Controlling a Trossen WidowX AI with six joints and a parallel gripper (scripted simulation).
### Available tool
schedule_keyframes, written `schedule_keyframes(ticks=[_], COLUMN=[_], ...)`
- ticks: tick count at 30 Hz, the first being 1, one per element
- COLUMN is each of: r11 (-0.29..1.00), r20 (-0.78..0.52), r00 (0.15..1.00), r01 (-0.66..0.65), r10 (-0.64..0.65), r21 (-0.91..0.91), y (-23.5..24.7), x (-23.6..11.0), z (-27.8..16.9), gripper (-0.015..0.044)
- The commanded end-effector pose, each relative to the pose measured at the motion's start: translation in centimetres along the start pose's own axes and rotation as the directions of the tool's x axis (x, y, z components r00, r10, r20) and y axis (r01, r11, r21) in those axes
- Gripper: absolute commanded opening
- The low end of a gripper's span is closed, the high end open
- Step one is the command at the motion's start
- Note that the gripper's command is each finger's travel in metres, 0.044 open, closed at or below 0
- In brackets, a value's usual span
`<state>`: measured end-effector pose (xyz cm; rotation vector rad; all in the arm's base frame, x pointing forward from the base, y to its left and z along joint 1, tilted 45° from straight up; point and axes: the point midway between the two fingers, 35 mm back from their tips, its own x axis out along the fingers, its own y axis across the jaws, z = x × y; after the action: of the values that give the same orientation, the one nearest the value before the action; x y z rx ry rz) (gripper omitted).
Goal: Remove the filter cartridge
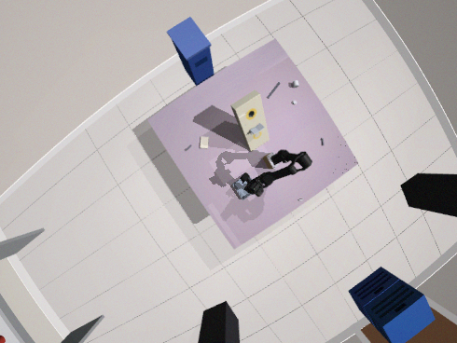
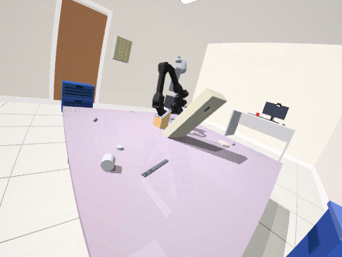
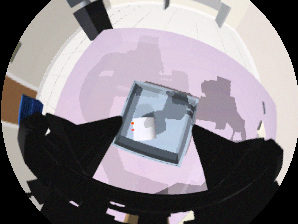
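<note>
The pale round cartridge (image 3: 144,128), with small red marks on one side, shows inside the blue-grey tray (image 3: 172,156) (image 1: 242,196) in the wrist view, towards its lower left part. It looks tipped on its side; whether it is quite still cannot be told. My gripper (image 3: 157,124) is open above the tray, its fingers wide apart with nothing between them and the cartridge below. In the top view the arm hides part of the tray. The cream service panel (image 1: 243,118) (image 2: 190,113) leans upright, with a dark round opening (image 1: 252,114) ringed in yellow.
A grey flap (image 1: 256,129) stands out from the panel's lower face. The arm's base block (image 1: 269,161) (image 2: 161,120) is beside the panel. A grey bar (image 1: 273,89) (image 2: 155,168), a grey cylinder (image 1: 295,84) (image 2: 108,162) and a cream block (image 1: 204,143) lie on the table.
</note>
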<state>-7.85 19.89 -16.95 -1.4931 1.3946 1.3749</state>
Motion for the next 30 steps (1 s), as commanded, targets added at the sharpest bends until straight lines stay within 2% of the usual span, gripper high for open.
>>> schedule_keyframes(ticks=[1, 2, 30], r11=[1.0, 1.0, 1.0], r20=[0.006, 0.017, 0.017], r00=[1.0, 1.0, 1.0], r01=[0.003, 0.0, 0.0], r10=[-0.003, 0.0, 0.0], r21=[-0.005, -0.001, -0.001], y=[-0.1, 0.0, 0.0], x=[-2.0, -0.8, -0.8], z=[1.0, 0.7, 0.7], gripper=[0.044, 0.044, 0.044])
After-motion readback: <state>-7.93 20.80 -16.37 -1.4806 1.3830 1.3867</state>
